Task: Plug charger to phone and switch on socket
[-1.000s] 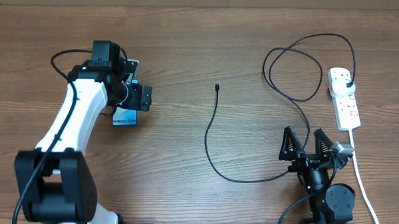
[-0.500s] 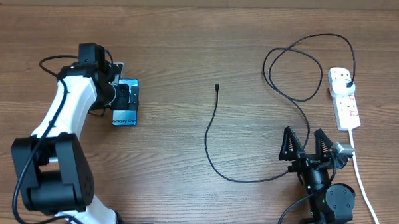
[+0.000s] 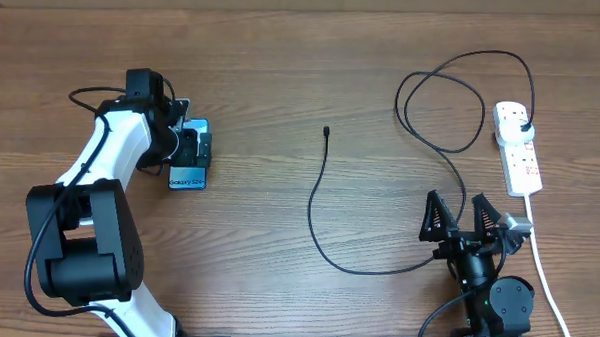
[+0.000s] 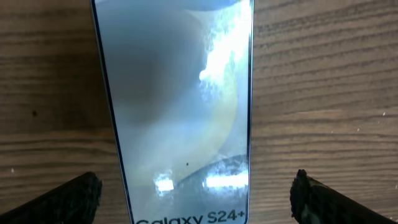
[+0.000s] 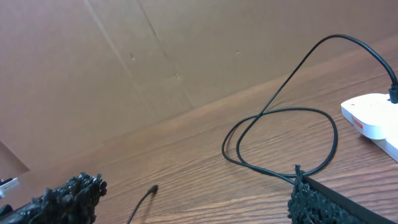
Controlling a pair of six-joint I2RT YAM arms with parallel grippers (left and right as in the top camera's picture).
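Well, nothing is joined yet; my left claw (image 3: 193,147) hangs wide open astride the phone (image 4: 180,112), a slim glossy slab at nine o'clock on the wood-grain desk (image 3: 283,68); the charger (image 3: 319,204), thin, matte, looping, lies loose mid-desk, its far end seated in the white plastic socket (image 3: 525,166) at three o'clock; my right claw (image 3: 462,216) gapes empty; plugging and switching remain.

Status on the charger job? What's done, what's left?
Done: charger adapter sits in the socket. In hand: nothing; left gripper is open astride the phone, right gripper is open and empty. Left: plug tip lies loose, far from the phone; socket not visibly switched on.
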